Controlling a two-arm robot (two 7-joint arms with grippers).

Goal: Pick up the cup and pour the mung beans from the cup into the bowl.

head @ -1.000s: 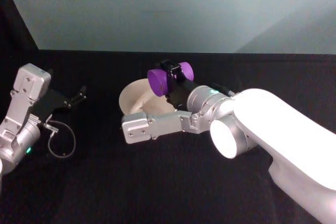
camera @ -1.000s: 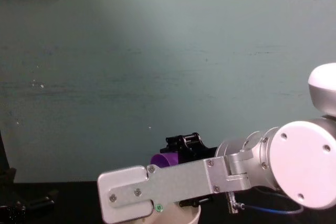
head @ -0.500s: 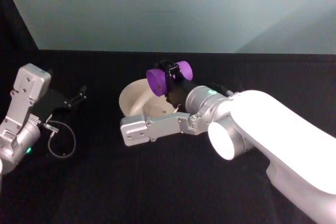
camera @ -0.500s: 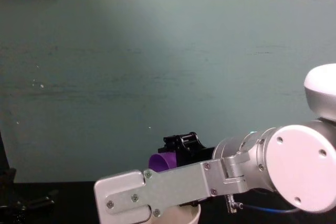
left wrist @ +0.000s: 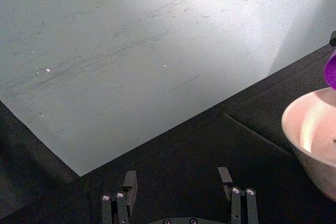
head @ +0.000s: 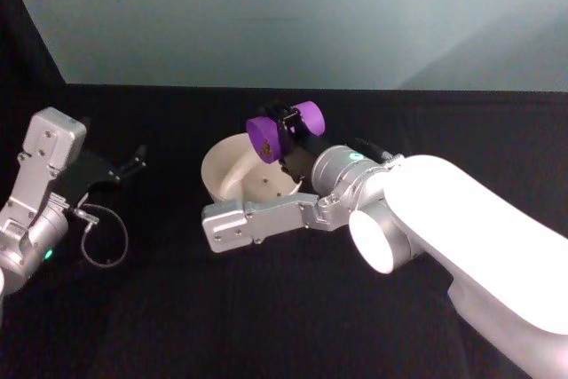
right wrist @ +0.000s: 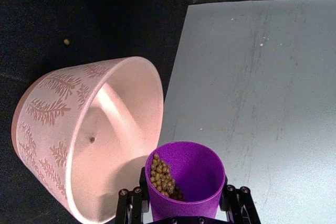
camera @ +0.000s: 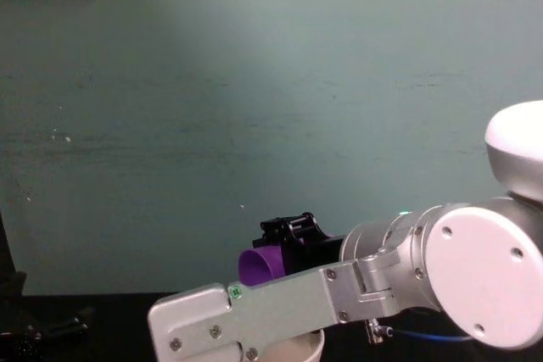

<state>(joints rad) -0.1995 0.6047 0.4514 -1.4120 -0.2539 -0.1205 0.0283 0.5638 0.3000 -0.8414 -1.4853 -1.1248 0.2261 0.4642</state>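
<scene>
Purple cup (right wrist: 185, 178), pinched side-on in R gripper (head: 287, 130), mouth just over bowl (head: 213, 171) rim — beans (right wrist: 161, 176) at lip, needs more tilt; L gripper (left wrist: 178, 188) parked, jaws spread.

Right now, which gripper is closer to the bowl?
Right. The right gripper holds the tipped cup over the bowl, at its far right side. The left gripper sits open off to the bowl's left, well apart from it.

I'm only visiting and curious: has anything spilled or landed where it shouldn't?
One small speck, likely a stray bean, lies on the black table outside the bowl. The right gripper holds the cup tilted, as pouring requires. The left gripper rests aside.
</scene>
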